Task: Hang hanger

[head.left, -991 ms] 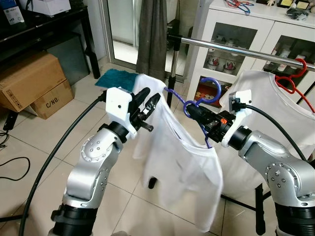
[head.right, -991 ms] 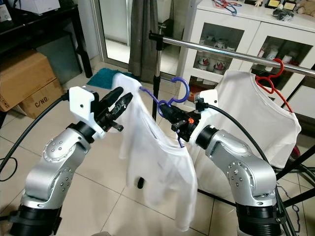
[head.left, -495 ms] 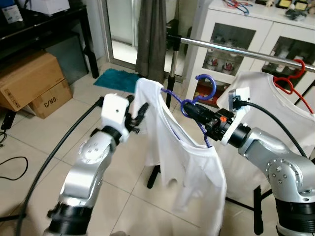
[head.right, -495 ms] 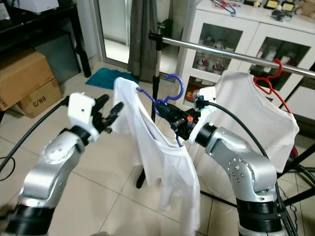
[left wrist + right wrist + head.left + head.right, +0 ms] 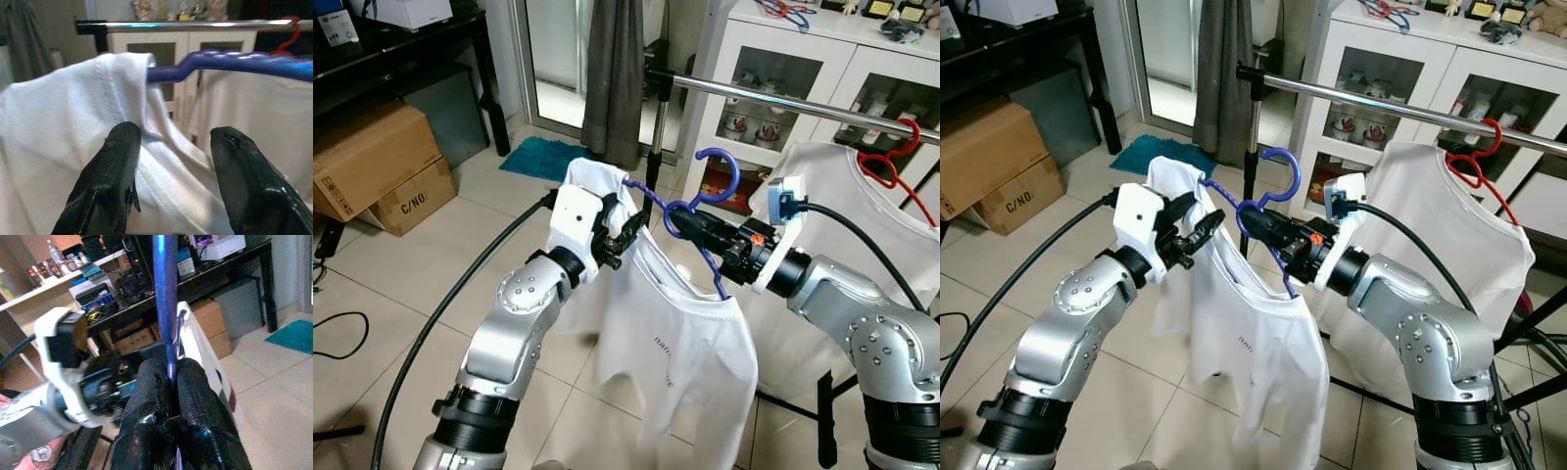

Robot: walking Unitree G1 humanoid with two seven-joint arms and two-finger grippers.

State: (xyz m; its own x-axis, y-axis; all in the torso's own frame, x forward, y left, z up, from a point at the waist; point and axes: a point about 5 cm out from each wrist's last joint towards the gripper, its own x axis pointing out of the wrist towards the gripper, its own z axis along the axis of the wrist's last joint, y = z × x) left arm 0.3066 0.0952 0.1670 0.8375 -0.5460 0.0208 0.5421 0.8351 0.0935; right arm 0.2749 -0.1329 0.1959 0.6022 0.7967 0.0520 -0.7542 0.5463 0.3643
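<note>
Cardboard boxes (image 5: 377, 166) left on tile floor; teal mat (image 5: 540, 157) by doorway; white cabinet (image 5: 803, 78) behind.

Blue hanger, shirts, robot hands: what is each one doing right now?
Blue hanger: gripped, not on the rail.
White shirt: draped on it.
Right gripper: shut on the hanger.
Left gripper: open at the shirt's shoulder.
Red hanger: hooked on the rail, holding a second shirt.

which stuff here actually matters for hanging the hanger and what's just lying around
Part of the job:
blue hanger, held by the right gripper
white t-shirt on it
left gripper, open at the shirt's shoulder
metal rail

Just lying about:
cardboard boxes
teal mat
red hanger with a hung shirt
white cabinet
</note>
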